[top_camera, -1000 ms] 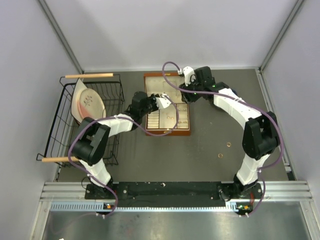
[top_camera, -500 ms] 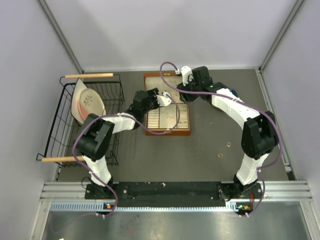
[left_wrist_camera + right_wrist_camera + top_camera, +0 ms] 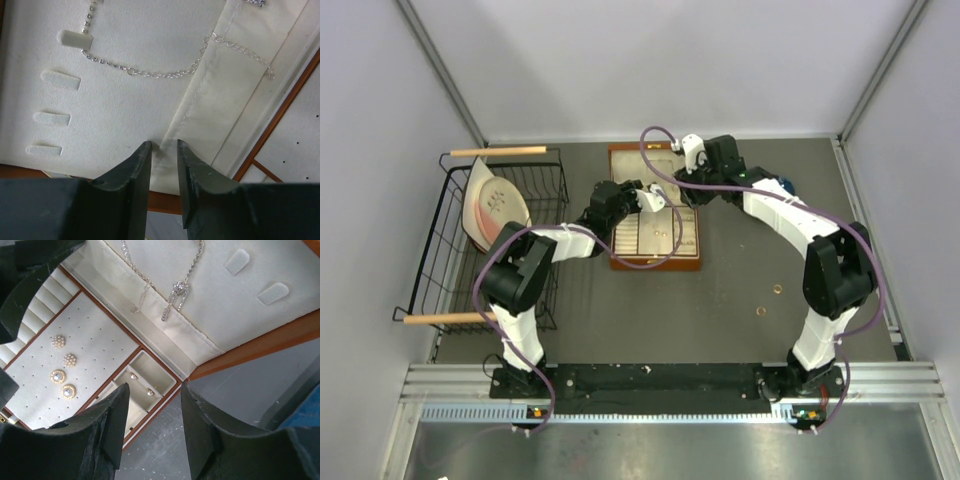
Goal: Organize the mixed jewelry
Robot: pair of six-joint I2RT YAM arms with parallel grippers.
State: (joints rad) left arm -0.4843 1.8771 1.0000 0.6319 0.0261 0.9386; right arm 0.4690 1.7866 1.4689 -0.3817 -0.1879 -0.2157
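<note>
Moved: over the last second the left gripper (image 3: 164,146) has crept farther across the box (image 3: 655,264) toward its raised lid. The left elbow has swung inward. The right gripper (image 3: 152,390) has edged slightly left, and the box and rings lie where they were.
Box: rectangular brown wood, standing open on the dark grey table (image 3: 720,335).
Lining: cream fabric (image 3: 125,110), matte and faintly soiled, with a stitched pocket seam running on a slant. Small padded tabs (image 3: 60,80) stand in a row on it.
Tray: dotted cream panel holding four stud earrings (image 3: 63,367), two like pearl clusters and two round and gold-rimmed. Ribbed ring rolls sit beside the panel, with small square compartments next to it.
Necklace: the thin silvery necklace (image 3: 177,290) lies against the lid lining. One stretch is set with stones and the rest is fine links. Its small sparkling pendant hangs over the pocket edge.
Rings: two tiny gold rings lie on the bare table right of the box, well apart from it, one (image 3: 777,290) near the other (image 3: 758,311).
Left gripper: dark fingers nearly together with a narrow slit between them. The pocket seam shows behind the slit and nothing is held.
Right gripper: fingers spread wide above the lid's lower edge, holding nothing.
Basket: a black wire basket (image 3: 450,262) with wooden handles stands at the left, with a pale plate (image 3: 498,208) propped inside.
</note>
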